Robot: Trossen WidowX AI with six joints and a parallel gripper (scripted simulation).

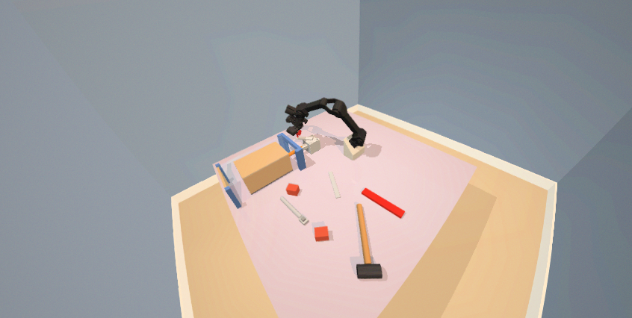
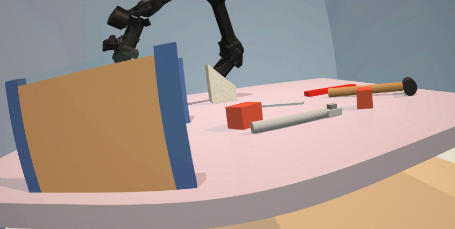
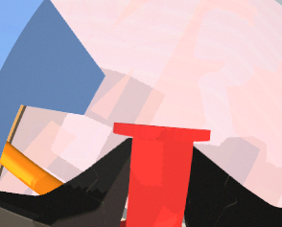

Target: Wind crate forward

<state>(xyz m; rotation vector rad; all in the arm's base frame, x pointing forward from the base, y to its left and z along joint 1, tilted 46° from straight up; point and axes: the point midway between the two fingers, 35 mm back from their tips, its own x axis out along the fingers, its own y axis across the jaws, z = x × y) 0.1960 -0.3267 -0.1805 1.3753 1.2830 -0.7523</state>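
Observation:
The tan crate point(image 1: 264, 166) sits flat in the clear-panelled cubby, its front a short gap behind the blue frame point(image 1: 300, 158) point(image 3: 52, 61) at the mouth. An orange strap point(image 1: 293, 153) point(image 3: 30, 169) runs from it toward the pale winch point(image 1: 313, 145). The handle's pale arm lies over the winch top; whether its key is fully in the hole cannot be seen. My gripper point(image 3: 157, 147) is shut on the handle's upright red knob point(image 1: 299, 133) point(image 3: 159, 178), beside the winch near the frame. In the exterior view the fingertips and winch are hidden behind the cubby.
Two orange-red blocks point(image 1: 292, 189) point(image 1: 321, 233) point(image 2: 243, 116) point(image 2: 364, 98), a grey wrench-like tool point(image 1: 293, 209) point(image 2: 291, 120), a pale strip point(image 1: 334, 184), a red bar point(image 1: 382, 203) and a mallet point(image 1: 363, 234) point(image 2: 365, 90) lie on the bench. The cubby's rear blue frame point(image 1: 232, 197) point(image 2: 173, 116) stands at the bench edge.

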